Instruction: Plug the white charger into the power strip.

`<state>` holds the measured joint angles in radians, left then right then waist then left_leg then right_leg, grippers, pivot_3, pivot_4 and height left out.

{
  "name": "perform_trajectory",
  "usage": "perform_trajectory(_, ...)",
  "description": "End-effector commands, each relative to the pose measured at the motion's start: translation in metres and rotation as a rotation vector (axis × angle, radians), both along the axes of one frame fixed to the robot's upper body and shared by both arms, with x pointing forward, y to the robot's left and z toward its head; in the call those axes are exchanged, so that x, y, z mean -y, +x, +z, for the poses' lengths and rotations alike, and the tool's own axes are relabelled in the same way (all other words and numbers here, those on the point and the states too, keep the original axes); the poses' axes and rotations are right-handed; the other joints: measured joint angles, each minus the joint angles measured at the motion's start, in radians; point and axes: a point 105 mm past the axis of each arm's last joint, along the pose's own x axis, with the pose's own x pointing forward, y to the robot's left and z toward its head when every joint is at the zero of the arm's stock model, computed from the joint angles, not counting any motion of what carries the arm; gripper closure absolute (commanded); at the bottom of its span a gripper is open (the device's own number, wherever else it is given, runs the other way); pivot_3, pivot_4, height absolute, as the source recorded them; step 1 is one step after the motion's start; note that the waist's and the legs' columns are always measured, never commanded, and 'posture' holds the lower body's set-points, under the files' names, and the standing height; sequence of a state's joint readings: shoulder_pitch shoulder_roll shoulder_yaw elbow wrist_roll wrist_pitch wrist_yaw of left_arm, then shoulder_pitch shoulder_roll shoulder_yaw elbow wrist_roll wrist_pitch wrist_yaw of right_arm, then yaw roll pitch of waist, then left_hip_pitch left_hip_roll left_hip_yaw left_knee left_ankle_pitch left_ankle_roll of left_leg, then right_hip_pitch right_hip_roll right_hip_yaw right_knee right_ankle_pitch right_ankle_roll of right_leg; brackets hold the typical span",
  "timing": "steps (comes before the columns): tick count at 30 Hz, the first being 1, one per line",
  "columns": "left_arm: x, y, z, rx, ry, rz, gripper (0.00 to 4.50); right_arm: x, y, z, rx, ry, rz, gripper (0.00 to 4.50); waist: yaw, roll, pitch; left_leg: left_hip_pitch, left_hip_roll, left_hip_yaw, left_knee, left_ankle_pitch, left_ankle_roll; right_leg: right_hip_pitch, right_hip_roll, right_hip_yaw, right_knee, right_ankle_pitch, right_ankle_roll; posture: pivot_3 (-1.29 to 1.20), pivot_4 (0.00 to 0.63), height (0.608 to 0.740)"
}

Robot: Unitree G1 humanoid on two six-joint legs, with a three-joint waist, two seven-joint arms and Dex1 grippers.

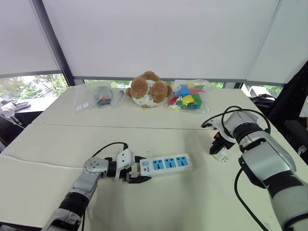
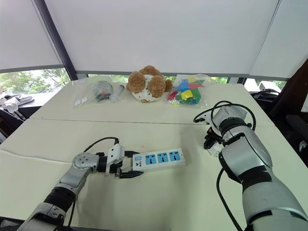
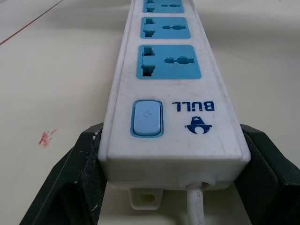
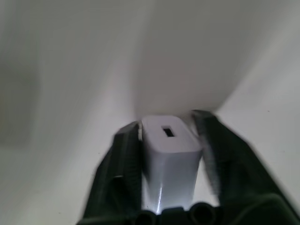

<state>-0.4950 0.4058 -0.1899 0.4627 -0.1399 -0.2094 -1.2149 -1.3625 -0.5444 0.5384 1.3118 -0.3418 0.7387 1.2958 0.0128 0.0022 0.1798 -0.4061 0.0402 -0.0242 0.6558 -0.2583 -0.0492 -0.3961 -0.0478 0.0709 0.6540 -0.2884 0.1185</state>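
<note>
The power strip point(image 1: 166, 163), a long white bar with three blue sockets, lies flat on the near table. My left gripper point(image 1: 140, 169) is shut on its switch end, one black finger point(image 3: 75, 178) pressing each long side, and the white cord leaves between them. Over at the right, the white charger point(image 1: 222, 155) rests on the table. My right gripper point(image 1: 219, 150) points steeply down over it. In the right wrist view the charger point(image 4: 171, 159) stands between the two fingers point(image 4: 124, 154), which are closing on its sides.
At the back of the far table sit a brown teddy bear point(image 1: 148, 89), a bag of coloured blocks point(image 1: 187, 96) and a clear bag of small items point(image 1: 98, 97). A seam point(image 1: 120, 126) divides the two tables. The table's right edge lies to the right of the charger.
</note>
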Motion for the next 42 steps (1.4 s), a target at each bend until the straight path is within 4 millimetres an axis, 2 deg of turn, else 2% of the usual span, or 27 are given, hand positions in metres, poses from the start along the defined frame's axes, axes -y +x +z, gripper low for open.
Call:
perform_trajectory(1, 0.012, -0.006, -0.016, -0.037, 0.02, -0.016, 1.47, 0.0, -0.004, -0.006, -0.033, 0.012, -0.004, 2.77, 0.0, 0.0, 0.0, 0.0, 0.0, 0.0, 0.001, 0.0, 0.0, 0.0, 0.0, 0.0, 0.0, 0.0, 0.0, 0.0, 0.15, 0.739)
perform_trajectory(10, 0.016, -0.003, -0.019, -0.035, 0.016, -0.01, 1.47, -0.002, -0.013, -0.002, -0.113, 0.018, 0.146, 2.77, 0.001, 0.002, -0.001, 0.0, -0.003, -0.004, 0.003, 0.0, 0.0, 0.004, 0.0, 0.0, 0.0, 0.0, 0.0, 0.0, 0.15, 0.739)
perform_trajectory(16, 0.018, -0.001, -0.019, -0.036, 0.014, -0.014, 1.47, 0.001, -0.016, -0.007, -0.135, 0.008, 0.145, 2.77, 0.001, 0.004, -0.003, 0.0, -0.004, -0.006, 0.003, 0.0, 0.0, 0.005, 0.0, 0.0, 0.0, 0.0, 0.0, 0.0, 0.15, 0.739)
perform_trajectory(21, 0.019, 0.001, -0.018, -0.035, 0.015, -0.019, 1.47, 0.003, -0.011, -0.01, -0.087, -0.006, 0.12, 2.77, 0.0, 0.005, -0.003, 0.0, -0.005, -0.008, 0.006, 0.0, 0.0, 0.007, 0.0, 0.0, -0.001, 0.0, 0.001, 0.0, 0.15, 0.739)
perform_trajectory(25, 0.017, 0.0, -0.02, -0.039, 0.015, -0.011, 1.47, 0.004, -0.012, -0.016, -0.099, -0.026, 0.14, 3.72, 0.0, 0.005, -0.005, 0.0, -0.005, -0.008, 0.006, 0.0, 0.0, 0.008, 0.0, 0.0, -0.001, 0.0, 0.0, 0.0, 0.15, 0.739)
perform_trajectory(31, 0.016, 0.0, -0.021, -0.04, 0.012, -0.003, 1.47, 0.002, -0.013, -0.017, -0.114, -0.039, 0.171, 3.71, 0.0, 0.005, -0.008, 0.0, -0.005, -0.009, 0.006, 0.0, 0.0, 0.008, 0.0, 0.0, -0.001, 0.0, 0.001, 0.0, 0.15, 0.739)
perform_trajectory(34, 0.015, 0.001, -0.02, -0.04, 0.014, 0.001, 1.47, 0.0, -0.008, -0.003, -0.068, -0.047, 0.23, 3.71, -0.001, 0.005, -0.008, 0.0, -0.005, -0.009, 0.006, 0.0, 0.0, 0.008, 0.0, 0.0, -0.001, 0.0, 0.001, 0.0, 0.15, 0.739)
perform_trajectory(35, 0.014, 0.002, -0.019, -0.041, 0.017, -0.004, 1.47, -0.007, -0.003, 0.011, -0.023, 0.001, 0.266, 3.71, -0.001, 0.005, -0.008, 0.0, -0.005, -0.009, 0.006, 0.0, 0.0, 0.008, 0.0, 0.0, -0.001, 0.0, 0.001, 0.0, 0.15, 0.739)
perform_trajectory(36, 0.012, 0.002, -0.017, -0.046, 0.019, -0.012, 1.47, -0.016, 0.001, 0.025, 0.034, 0.067, 0.312, 3.71, -0.001, 0.005, -0.008, 0.0, -0.005, -0.009, 0.006, 0.0, 0.0, 0.008, 0.0, 0.0, -0.001, 0.0, 0.001, 0.0, 0.15, 0.739)
perform_trajectory(37, 0.011, 0.002, -0.014, -0.052, 0.024, -0.03, 1.47, -0.033, 0.007, 0.045, 0.14, 0.204, 0.364, 3.71, -0.002, 0.007, -0.007, 0.0, -0.005, -0.008, 0.006, 0.0, 0.0, 0.007, 0.0, 0.0, -0.001, 0.0, 0.001, 0.0, 0.15, 0.739)
perform_trajectory(39, 0.008, 0.001, -0.008, -0.067, 0.044, -0.077, 1.47, -0.055, 0.008, 0.079, 0.294, 0.424, 0.466, 3.71, -0.005, 0.009, -0.006, -0.002, -0.005, -0.008, 0.006, 0.0, 0.0, 0.005, 0.0, 0.001, -0.001, 0.0, 0.001, 0.0, 0.15, 0.739)
perform_trajectory(42, 0.004, 0.0, -0.002, -0.092, 0.061, -0.123, 1.47, -0.069, 0.002, 0.104, 0.462, 0.602, 0.588, 3.71, -0.009, 0.008, -0.006, -0.002, -0.005, -0.009, 0.005, 0.0, 0.0, 0.004, 0.0, 0.0, -0.001, -0.001, 0.006, 0.0, 0.15, 0.739)
